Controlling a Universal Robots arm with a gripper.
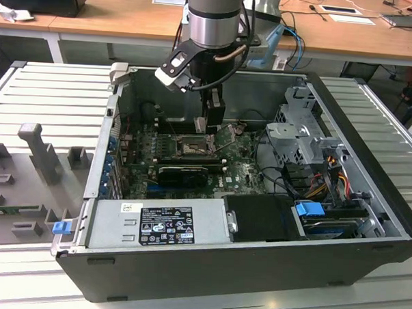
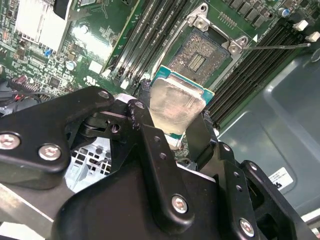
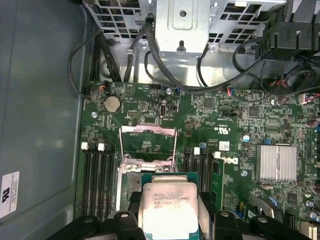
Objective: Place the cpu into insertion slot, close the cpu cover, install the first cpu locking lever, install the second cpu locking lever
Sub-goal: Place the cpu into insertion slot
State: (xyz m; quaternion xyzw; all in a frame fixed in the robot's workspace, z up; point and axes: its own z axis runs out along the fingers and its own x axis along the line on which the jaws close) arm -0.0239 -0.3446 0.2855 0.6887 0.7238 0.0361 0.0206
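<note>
step one i'd say: gripper [image 2: 174,131] fingers [image 2: 149,137] clamped on the cpu [image 2: 177,102], held between them, open slot [image 2: 197,54] just beyond the tips, so seating it calls for squaring up carefully

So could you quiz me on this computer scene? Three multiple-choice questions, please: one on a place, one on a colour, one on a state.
1. Where is the cpu?
A. on the wooden desk
B. between the fingers of the gripper
C. on the power supply

2. What colour is the circuit board?
A. red
B. white
C. green

3. How is the insertion slot?
A. uncovered and empty
B. filled with a chip
C. hidden under a cloth

Answers:
1 B: the second wrist view shows the fingers clamped on the chip's sides.
2 C: the board is green in both wrist views.
3 A: its bare contacts show in the second wrist view.
</note>
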